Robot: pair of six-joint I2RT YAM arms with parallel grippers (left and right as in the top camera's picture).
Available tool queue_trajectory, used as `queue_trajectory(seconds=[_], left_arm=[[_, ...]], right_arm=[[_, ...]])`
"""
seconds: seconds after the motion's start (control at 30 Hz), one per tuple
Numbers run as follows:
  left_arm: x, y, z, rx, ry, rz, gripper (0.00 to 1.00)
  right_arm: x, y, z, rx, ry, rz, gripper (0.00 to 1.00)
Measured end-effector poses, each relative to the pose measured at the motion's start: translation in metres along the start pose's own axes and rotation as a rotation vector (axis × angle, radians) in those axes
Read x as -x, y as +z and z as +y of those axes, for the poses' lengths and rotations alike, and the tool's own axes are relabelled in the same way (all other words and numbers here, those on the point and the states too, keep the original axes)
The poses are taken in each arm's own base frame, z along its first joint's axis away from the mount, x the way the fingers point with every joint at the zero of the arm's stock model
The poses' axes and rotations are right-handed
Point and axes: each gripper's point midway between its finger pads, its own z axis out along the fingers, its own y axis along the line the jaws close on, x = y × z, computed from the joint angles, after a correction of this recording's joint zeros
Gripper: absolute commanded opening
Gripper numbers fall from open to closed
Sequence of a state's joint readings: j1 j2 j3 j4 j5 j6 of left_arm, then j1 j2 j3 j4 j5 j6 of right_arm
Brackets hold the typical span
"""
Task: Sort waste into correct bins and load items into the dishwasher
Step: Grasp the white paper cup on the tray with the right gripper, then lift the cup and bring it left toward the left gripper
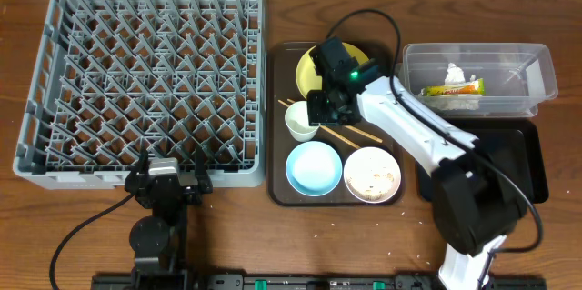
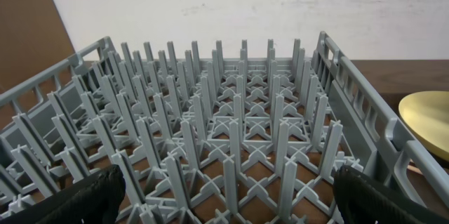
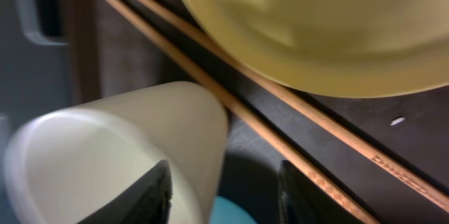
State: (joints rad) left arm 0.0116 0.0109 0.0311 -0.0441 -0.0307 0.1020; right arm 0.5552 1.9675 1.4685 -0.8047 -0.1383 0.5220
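Cream-white smooth cup (image 3: 105, 147), empty, one side between parted right fingers (image 3: 151, 199); left fingers (image 2: 84, 199) wide apart, bare.

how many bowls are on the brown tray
2: the light blue bowl at the tray's near left, the white bowl right beside it. The arm may hide more.

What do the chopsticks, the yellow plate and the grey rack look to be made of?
Chopsticks: pale wood or bamboo, matte, with dark stamped lettering. Yellow plate: probably plastic or melamine, smooth with a soft sheen; ceramic is not ruled out. Grey rack: moulded plastic, matte, with uniform grey pegs and lattice.
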Motion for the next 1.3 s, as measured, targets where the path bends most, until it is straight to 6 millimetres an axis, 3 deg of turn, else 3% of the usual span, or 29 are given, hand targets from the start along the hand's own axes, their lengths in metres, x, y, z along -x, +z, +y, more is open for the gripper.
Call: queue_trajectory(seconds=[0.1,0.2,0.27,0.63,0.73,0.83,1.07,1.17,1.3], left_arm=[[0.000,0.000,0.000,0.000,0.000,0.000,0.95],[0.000,0.000,0.000,0.000,0.000,0.000,0.95],[0.000,0.000,0.000,0.000,0.000,0.000,0.95],[0.000,0.000,0.000,0.000,0.000,0.000,0.95],[0.000,0.000,0.000,0.000,0.000,0.000,0.95],[0.000,0.000,0.000,0.000,0.000,0.000,0.95],[0.000,0.000,0.000,0.000,0.000,0.000,0.95],[0.000,0.000,0.000,0.000,0.000,0.000,0.95],[0.000,0.000,0.000,0.000,0.000,0.000,0.95]], right_arm=[[-0.007,0.018,-0.006,-0.020,0.016,0.042,0.28],[-0.010,0.020,-0.008,-0.021,0.023,0.053,0.09],[-0.009,0.020,-0.006,-0.016,0.025,0.050,0.02],[-0.007,0.010,-0.005,-0.002,0.005,0.036,0.01],[0.005,-0.015,-0.001,0.033,-0.024,-0.026,0.01],[0.028,-0.057,-0.003,0.079,-0.038,-0.144,0.01],[0.078,-0.152,-0.035,0.138,0.012,-0.435,0.01],[0.092,-0.174,-0.038,0.188,-0.013,-0.509,0.01],[0.092,-0.180,-0.023,0.283,-0.101,-0.507,0.01]])
